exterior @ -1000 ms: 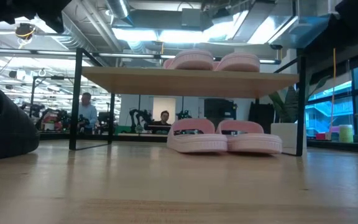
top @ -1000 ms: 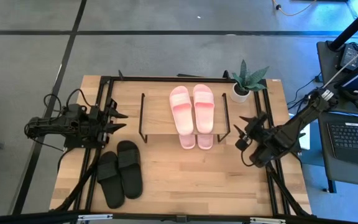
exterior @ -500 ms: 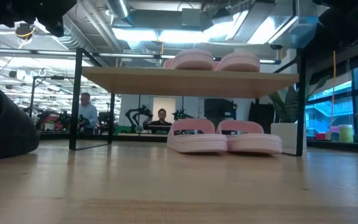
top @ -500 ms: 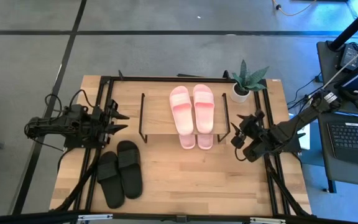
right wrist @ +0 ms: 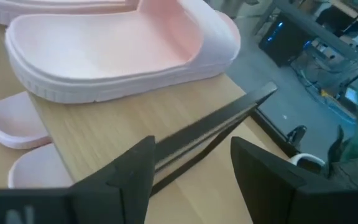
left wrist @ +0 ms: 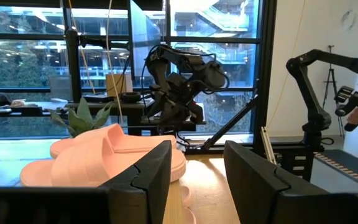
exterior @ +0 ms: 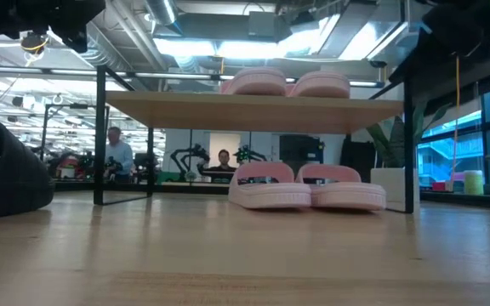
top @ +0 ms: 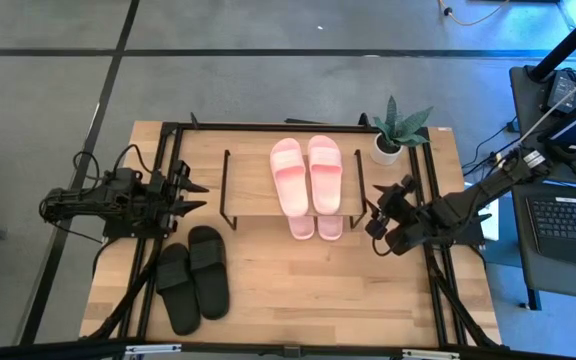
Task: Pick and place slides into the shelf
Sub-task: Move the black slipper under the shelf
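Reaching right end effector (top: 376,219) beside shelf (top: 253,188), fingers parted.

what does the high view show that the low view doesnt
Only the high view shows the black slides whole on the tabletop in front of the left gripper, the right gripper open at the shelf's right end, and the potted plant whole.

Only the low view shows the room behind, with a person standing there, and the lower pink pair whole under the board.

Both show the shelf with a pink pair on top and another beneath it.
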